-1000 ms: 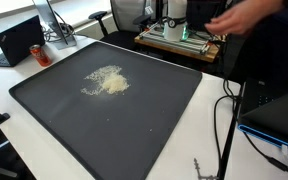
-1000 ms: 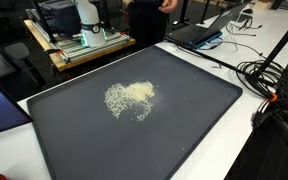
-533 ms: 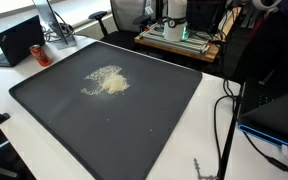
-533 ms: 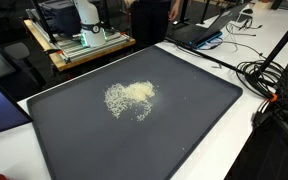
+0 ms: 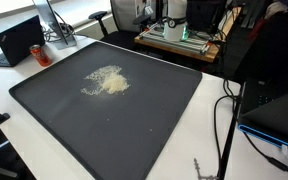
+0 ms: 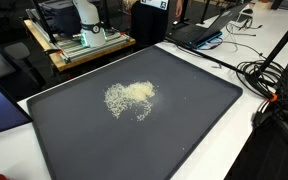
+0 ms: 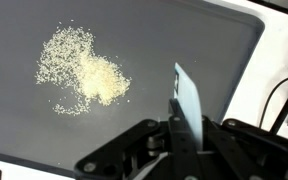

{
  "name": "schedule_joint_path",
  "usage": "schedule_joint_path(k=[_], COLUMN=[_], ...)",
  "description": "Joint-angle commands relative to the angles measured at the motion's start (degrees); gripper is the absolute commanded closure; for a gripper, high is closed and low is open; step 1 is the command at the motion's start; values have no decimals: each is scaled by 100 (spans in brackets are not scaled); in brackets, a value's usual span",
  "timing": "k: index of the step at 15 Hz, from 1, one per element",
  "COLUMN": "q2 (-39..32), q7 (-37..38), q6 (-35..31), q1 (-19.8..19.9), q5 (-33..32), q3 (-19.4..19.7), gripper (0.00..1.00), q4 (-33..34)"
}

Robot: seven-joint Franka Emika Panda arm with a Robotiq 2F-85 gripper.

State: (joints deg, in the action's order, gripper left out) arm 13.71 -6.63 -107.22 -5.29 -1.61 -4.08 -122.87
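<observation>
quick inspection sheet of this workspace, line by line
surface: dark tray on a white table, with bare areas around the pile
job's things: pile of pale grains on the tray, loose grains scattered around its edge; thin flat blade
clutter: open black laptop on the table beside the tray
grippers: end effector shut on the flat blade, above the tray, apart from the grains
cables: black cables bunched on the table beside the tray
surroundings: wooden cart with equipment behind the table; office chair
</observation>
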Motion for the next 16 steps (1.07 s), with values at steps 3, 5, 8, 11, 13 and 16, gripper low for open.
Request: schedule_joint_path(k=[3,5,8,11,13,16], q2=[33,-255,-882,-1471,-1861,-2348], q7=[-1,608,1437,2561,3462,4591], q6=[17,-470,-1244,-2062,-2345,-2211], q1=[0,83,114,37,-42,-287], q5=[1,-27,-146,-833,-1615,-2512], q3=[-5,-44,-118,-262,-255,-117], gripper=[96,99,99,99,99,99], q4=[-1,40,134,178,267,492])
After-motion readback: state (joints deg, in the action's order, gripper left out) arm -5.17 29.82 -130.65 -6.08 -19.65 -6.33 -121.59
